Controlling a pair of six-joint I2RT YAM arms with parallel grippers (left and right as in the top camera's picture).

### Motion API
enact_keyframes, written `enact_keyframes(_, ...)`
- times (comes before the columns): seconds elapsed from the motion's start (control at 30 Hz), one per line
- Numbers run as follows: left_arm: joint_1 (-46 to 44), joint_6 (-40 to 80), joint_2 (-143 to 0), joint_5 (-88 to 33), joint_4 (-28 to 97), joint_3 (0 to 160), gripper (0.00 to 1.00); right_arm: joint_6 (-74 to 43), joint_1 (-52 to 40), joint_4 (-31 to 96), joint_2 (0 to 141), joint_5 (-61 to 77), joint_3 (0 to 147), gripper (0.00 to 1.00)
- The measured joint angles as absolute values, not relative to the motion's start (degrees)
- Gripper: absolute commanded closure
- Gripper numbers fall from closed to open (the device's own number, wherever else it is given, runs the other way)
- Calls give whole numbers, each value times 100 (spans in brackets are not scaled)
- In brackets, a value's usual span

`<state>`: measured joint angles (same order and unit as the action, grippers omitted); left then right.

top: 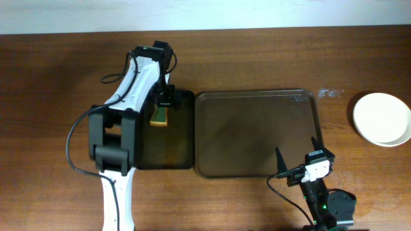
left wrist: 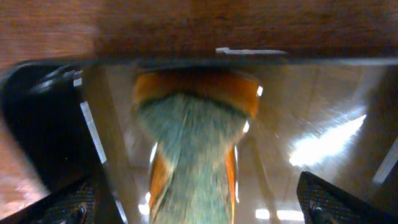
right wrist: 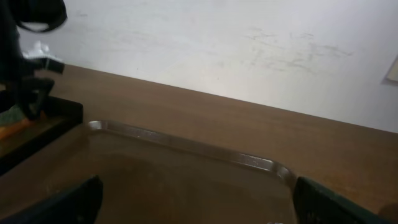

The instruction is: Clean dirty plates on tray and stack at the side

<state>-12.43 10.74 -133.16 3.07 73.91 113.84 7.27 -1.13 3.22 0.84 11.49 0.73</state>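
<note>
The brown tray [top: 257, 131] lies mid-table with nothing on it; its far rim shows in the right wrist view [right wrist: 186, 146]. White plates [top: 382, 119] sit stacked on the table to its right; I cannot tell how many. My left gripper [top: 164, 101] is open over the black tray [top: 183, 144], its fingers [left wrist: 199, 208] spread wide on either side of a green and orange sponge [left wrist: 189, 149] that lies on that tray [top: 159, 117]. My right gripper [top: 298, 154] is open and empty above the brown tray's front right corner [right wrist: 199, 199].
The black tray sits against the brown tray's left edge and shows in the right wrist view [right wrist: 56, 115]. The left arm's white body [top: 119, 128] covers the black tray's left side. A white wall [right wrist: 217, 43] stands behind the table.
</note>
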Motion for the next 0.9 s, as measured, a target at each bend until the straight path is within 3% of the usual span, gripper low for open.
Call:
enact_keyframes(0.1, -1243, 1074, -12514, 307, 7395, 11316, 0, 729, -115, 322, 84, 1149, 73, 2)
enact_keyframes(0.23, -1240, 1074, -10169, 307, 7382, 11375, 0, 729, -113, 325, 84, 1149, 73, 2)
enact_keyframes(0.47, -1240, 1074, -7352, 880, 7566, 11395, 0, 725, -115, 322, 84, 1149, 73, 2)
enact_keyframes(0.63, -1162, 1074, -5771, 1055, 7699, 10033, 0, 727, -113, 325, 82, 1149, 71, 2)
enact_keyframes(0.73, -982, 1118, -4692, 1050, 6973, 8407, 0, 725, -113, 325, 73, 1149, 73, 2)
enact_keyframes(0.9, -716, 1273, -2746, 1000, 3664, 5426, 0, 727, -113, 327, 73, 1149, 73, 2)
